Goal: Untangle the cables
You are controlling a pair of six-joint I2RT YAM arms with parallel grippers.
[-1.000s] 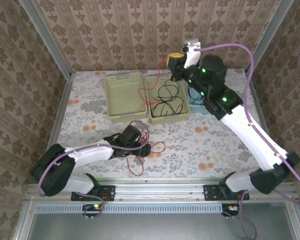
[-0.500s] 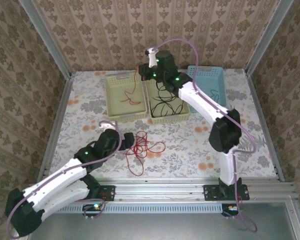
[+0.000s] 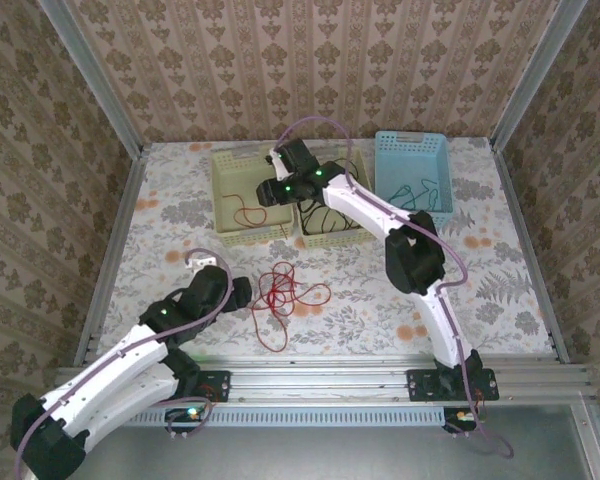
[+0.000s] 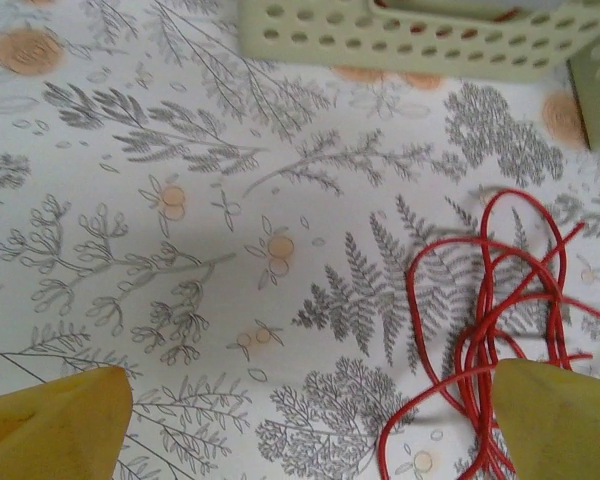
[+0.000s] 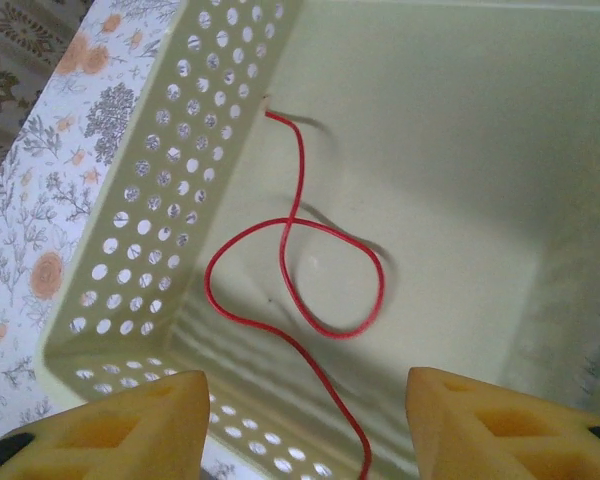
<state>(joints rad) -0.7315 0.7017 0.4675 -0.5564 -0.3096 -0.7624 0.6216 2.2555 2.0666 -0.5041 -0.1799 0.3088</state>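
Item: red cable tangle, loose on counter at 3 o'clock of my left jaws, spread wide. Right jaws spread above one red cable lying in cream basket. Light, limp, springy; I'd pinch an outer loop

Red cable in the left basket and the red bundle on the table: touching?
Apart. Top view: the red cable lies inside the left basket; the red bundle sits on the table, basket wall and bare cloth between.
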